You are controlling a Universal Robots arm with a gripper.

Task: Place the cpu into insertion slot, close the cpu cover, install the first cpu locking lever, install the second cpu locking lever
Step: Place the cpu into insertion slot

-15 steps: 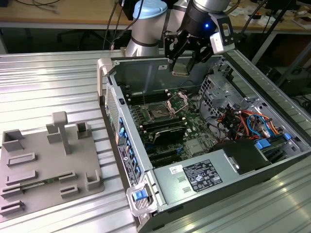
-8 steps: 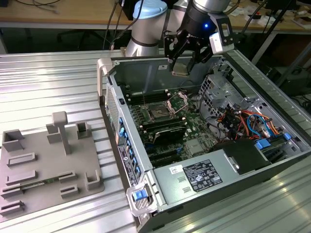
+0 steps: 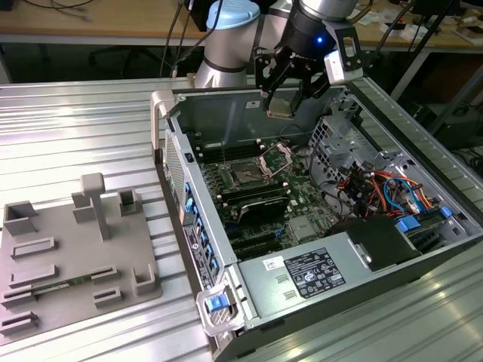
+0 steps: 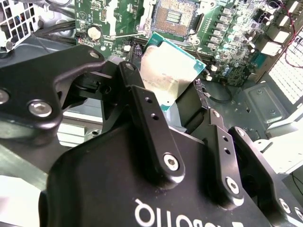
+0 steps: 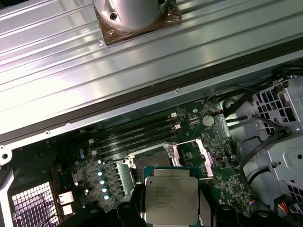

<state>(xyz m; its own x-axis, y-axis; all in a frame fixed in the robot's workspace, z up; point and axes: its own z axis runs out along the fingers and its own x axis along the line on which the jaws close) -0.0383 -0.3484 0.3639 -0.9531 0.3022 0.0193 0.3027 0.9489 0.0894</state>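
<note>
1. The gripper (image 3: 285, 96) is hanging over the open computer case (image 3: 175, 143), its black fingers (image 4: 142, 111) clamping the cpu (image 3: 281, 105) by 2 opposite edges.
2. The cpu (image 5: 170, 201) is showing as a small flat square chip with a dull silver-tan metal face, stepped edges and faint dark print across the middle.
3. In the second wrist view the cpu (image 4: 165, 75) is showing a thin teal-green rim around its metal face and is tilting between the fingers.
4. The cpu is hanging in the air above the green motherboard (image 3: 302, 205), apart from the insertion slot (image 3: 245, 175) and touching nothing but the fingers.
5. The insertion slot (image 5: 152, 161) is lying bare, a dark square with a silvery rim, beside the long black memory slots (image 5: 137, 137).
6. The cpu cover (image 3: 276, 157) is standing raised on its hinge just beside the slot.
7. The case is lying on the ribbed metal counter (image 3: 75, 128), with a grey parts tray (image 3: 68, 253) at the exterior view's left.
</note>
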